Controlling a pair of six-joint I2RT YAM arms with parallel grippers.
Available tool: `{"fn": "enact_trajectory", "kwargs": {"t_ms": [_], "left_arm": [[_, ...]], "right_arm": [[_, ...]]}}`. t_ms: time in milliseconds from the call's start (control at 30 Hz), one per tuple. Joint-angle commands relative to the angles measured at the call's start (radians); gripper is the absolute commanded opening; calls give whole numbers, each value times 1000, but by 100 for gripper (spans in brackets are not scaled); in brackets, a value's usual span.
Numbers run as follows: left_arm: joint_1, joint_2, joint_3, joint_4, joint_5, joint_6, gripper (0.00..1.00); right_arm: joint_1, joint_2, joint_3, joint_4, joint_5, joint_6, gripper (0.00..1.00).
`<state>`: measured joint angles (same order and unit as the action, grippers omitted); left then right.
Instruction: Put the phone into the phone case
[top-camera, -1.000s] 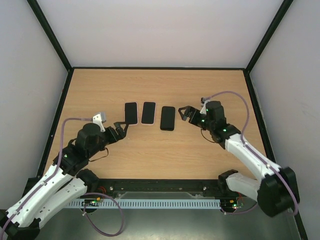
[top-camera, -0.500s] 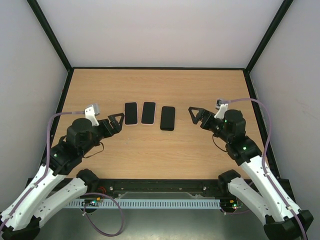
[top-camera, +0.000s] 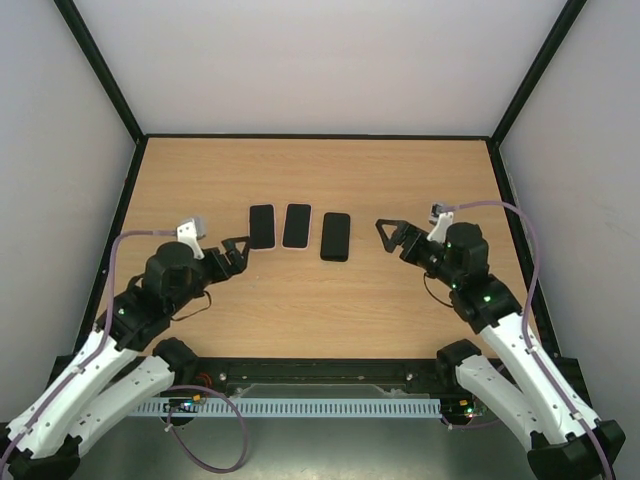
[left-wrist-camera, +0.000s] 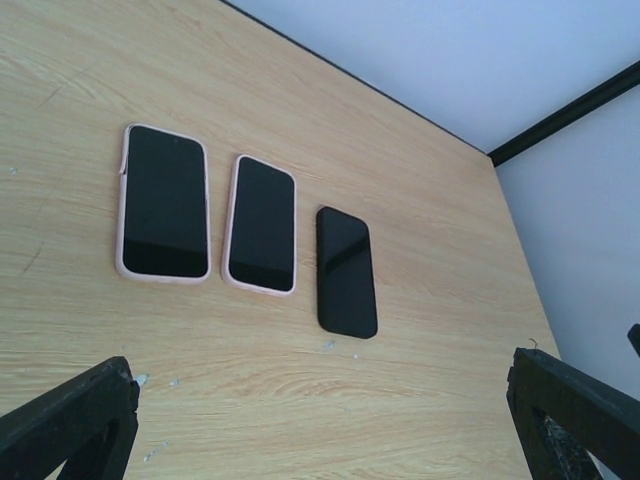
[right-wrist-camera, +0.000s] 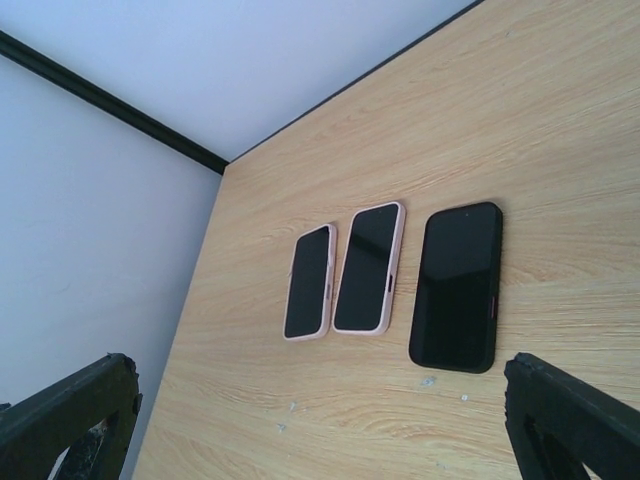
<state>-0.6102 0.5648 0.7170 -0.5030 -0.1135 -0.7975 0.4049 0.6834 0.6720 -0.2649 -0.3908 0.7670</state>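
Three flat dark-faced slabs lie in a row on the wooden table. Two have pink case rims, the left one (top-camera: 262, 226) (left-wrist-camera: 164, 201) (right-wrist-camera: 309, 281) and the middle one (top-camera: 297, 225) (left-wrist-camera: 262, 224) (right-wrist-camera: 370, 267). The right one is a black phone (top-camera: 336, 236) (left-wrist-camera: 346, 271) (right-wrist-camera: 457, 285). I cannot tell whether a pink case is empty. My left gripper (top-camera: 238, 250) (left-wrist-camera: 320, 440) is open and empty, just left of and nearer than the row. My right gripper (top-camera: 388, 232) (right-wrist-camera: 320, 440) is open and empty, a short way right of the black phone.
The wooden table (top-camera: 300, 300) is boxed in by white walls with black frame edges at the left, back and right. A few small white specks lie on the wood (left-wrist-camera: 330, 346) near the black phone.
My right arm has drawn back to the right, its gripper now a little farther from the black phone. My left gripper has shifted slightly and stays beside the left pink case. The phones have not moved.
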Motion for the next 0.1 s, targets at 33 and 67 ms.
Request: {"fn": "enact_trajectory", "kwargs": {"t_ms": [33,67], "left_arm": [[5,1,-13,28,-24,-2,100],[5,0,-12,29,-25,0,100]], "right_arm": [[-5,-16,-7,0,-11,7,98],[-5,-15,-7,2,-12,9,98]]}}
